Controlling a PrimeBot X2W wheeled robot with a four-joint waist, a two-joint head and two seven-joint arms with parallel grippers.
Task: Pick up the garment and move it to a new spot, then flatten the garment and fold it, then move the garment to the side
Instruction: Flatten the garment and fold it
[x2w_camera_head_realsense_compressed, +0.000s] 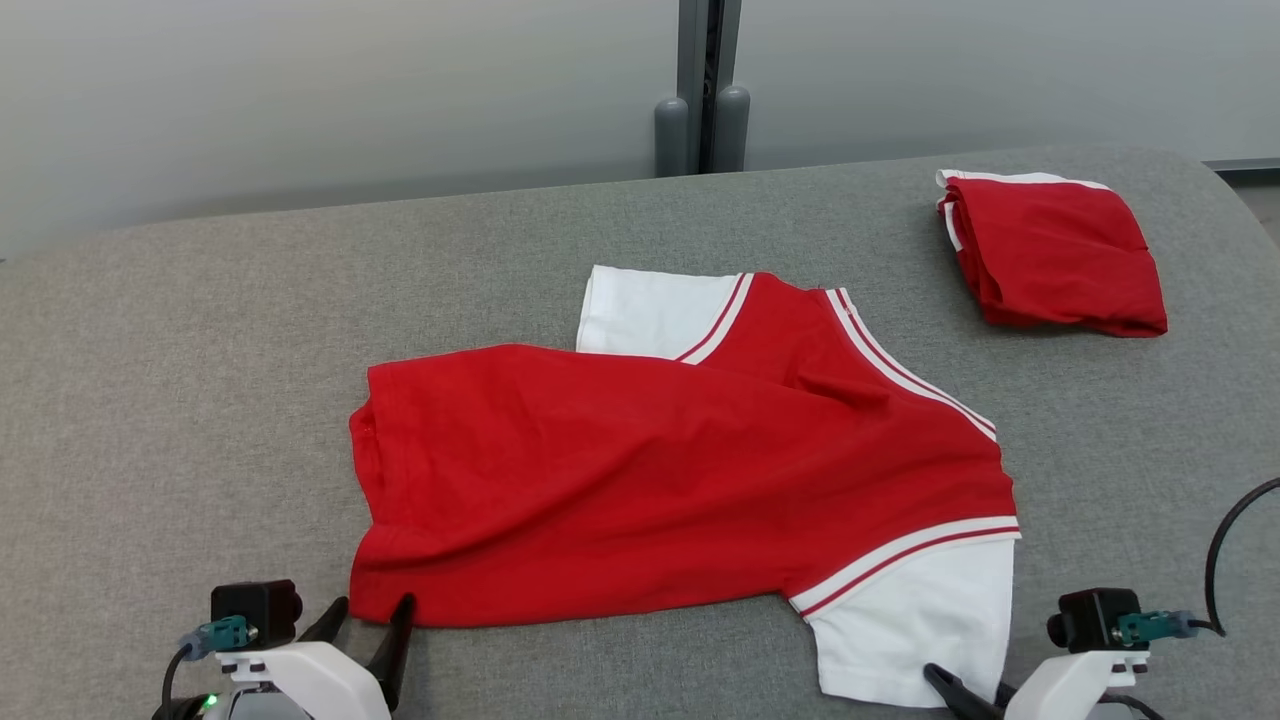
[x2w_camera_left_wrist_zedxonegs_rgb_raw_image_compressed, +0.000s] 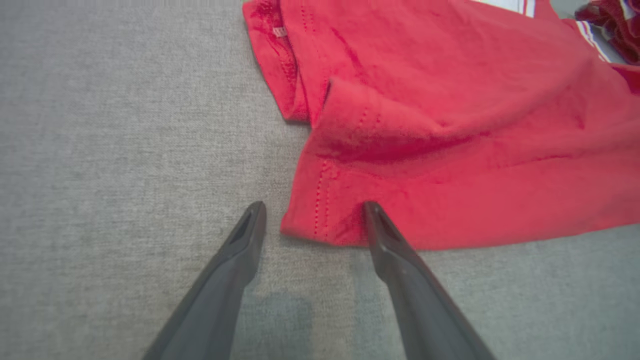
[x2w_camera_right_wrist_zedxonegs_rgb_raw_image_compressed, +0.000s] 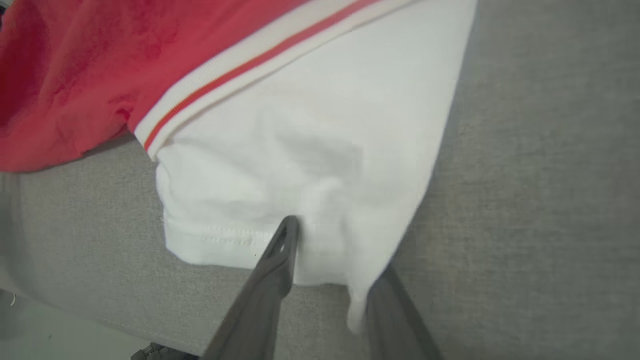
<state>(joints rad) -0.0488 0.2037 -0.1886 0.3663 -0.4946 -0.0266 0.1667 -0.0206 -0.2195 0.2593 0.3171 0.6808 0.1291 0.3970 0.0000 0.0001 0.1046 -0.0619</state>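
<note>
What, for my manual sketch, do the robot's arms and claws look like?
White wrist shells carry the left claw and right claw, each with two long dark tapering fingers. Each wrist bears a black camera block with a teal plug; a black cable loops from the right, a green light glows on the left.

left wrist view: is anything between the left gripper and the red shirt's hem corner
Nothing visible. The left gripper, open, straddles the hem corner of the red and white short-sleeved shirt, one finger over the cloth, the other over the bare grey fabric-covered table.
</note>
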